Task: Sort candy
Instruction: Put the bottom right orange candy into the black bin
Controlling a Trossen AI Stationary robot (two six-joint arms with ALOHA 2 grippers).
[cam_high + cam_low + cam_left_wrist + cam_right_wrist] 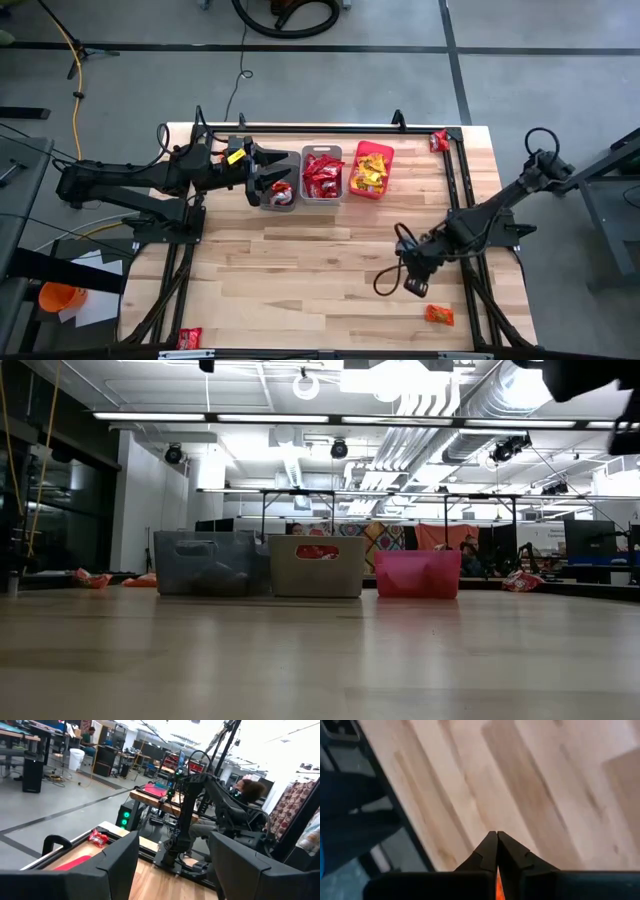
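While left gripper [268, 172] gapes, right gripper [497, 851] pinches shiny orange candy [498, 887].

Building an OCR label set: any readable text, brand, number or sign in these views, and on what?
None can be read.
Candy in the middle bin: wrapper print too small to read.
Loose candy near the right gripper: print blurred.
Yellow tag on the left arm: no legible marking.
Red wrapper in the left wrist view: print blurred.
Room behind the table, low view: no legible signs.
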